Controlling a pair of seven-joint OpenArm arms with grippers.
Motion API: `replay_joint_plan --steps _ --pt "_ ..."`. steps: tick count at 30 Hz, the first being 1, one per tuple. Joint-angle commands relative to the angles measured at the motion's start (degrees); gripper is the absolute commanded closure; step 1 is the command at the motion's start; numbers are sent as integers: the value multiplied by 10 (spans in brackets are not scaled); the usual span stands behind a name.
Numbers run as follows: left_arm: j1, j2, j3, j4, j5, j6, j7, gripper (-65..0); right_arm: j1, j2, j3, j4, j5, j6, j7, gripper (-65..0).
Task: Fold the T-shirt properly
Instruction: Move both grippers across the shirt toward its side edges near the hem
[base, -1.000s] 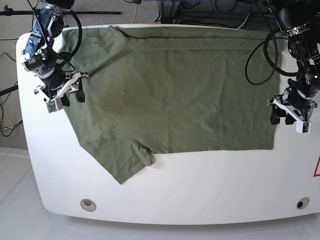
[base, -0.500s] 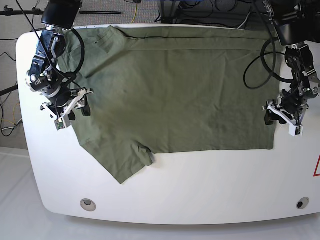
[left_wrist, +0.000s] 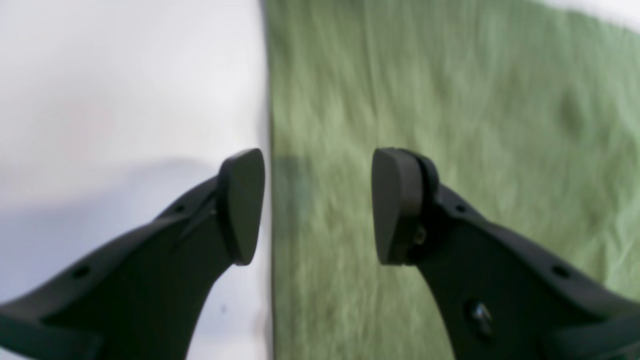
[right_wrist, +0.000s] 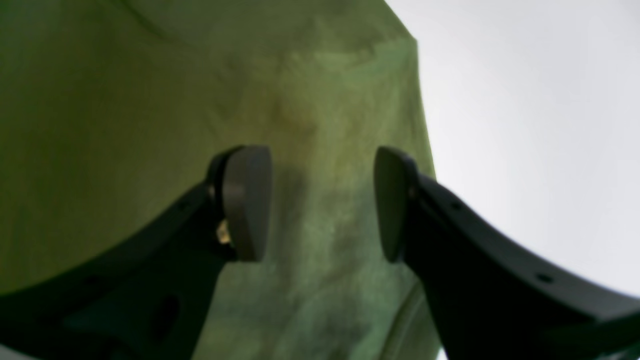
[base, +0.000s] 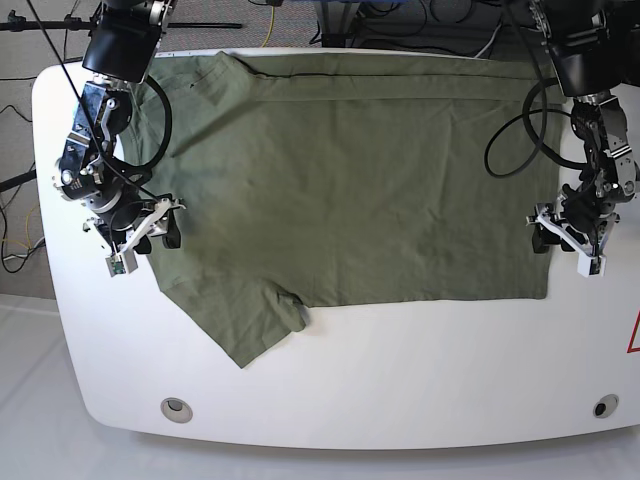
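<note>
Cloth fills most of the overhead view: the plain olive-green short-sleeved T-shirt (base: 345, 185) lies spread flat on the white rounded bench (base: 400, 370), one sleeve pointing toward the near edge. Only this view gives the whole garment and both arms. The left pincer (base: 563, 241) sits at the shirt's side edge, the right pincer (base: 140, 240) at the opposite edge.

The wrist views show what the overhead cannot. The left pincer (left_wrist: 317, 205) stands spread, the shirt's straight edge (left_wrist: 270, 200) running between its black pads, one pad (left_wrist: 240, 205) over bare bench and the other over cloth. The right pincer (right_wrist: 322, 202) is also spread, nothing pinched, both pads over green fabric, with the cloth's border just beyond the outer pad.

Both close views are blurred, but the pads do not touch the cloth. The shirt's neck is not clear from overhead.
</note>
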Motion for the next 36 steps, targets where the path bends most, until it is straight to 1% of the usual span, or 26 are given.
replay_joint_plan --steps 1,3,11,15,21,31,36 --pt "-17 -11 3 4 -7 -2 -10 -330 24 5 1 -13 5 -1 16 -319" --pt "-29 -10 9 1 -2 -2 1 -330 40 2 -6 -56 5 -2 26 -318" --pt "-54 -11 17 -18 4 -2 -2 -330 68 0 -11 -107 2 -4 44 -315" --pt "-67 -10 6 -50 9 -2 -4 -327 84 4 -15 -140 0 -3 58 -315" --pt "-64 -9 4 -62 10 -1 -5 -328 90 4 -14 -158 -1 -2 63 -315" --pt "-47 -11 0 -43 5 -4 3 -320 97 7 -12 -166 -1 -1 62 -316" --pt "-54 -13 1 -47 8 -5 1 -311 130 8 -14 -202 -7 -1 66 -317"
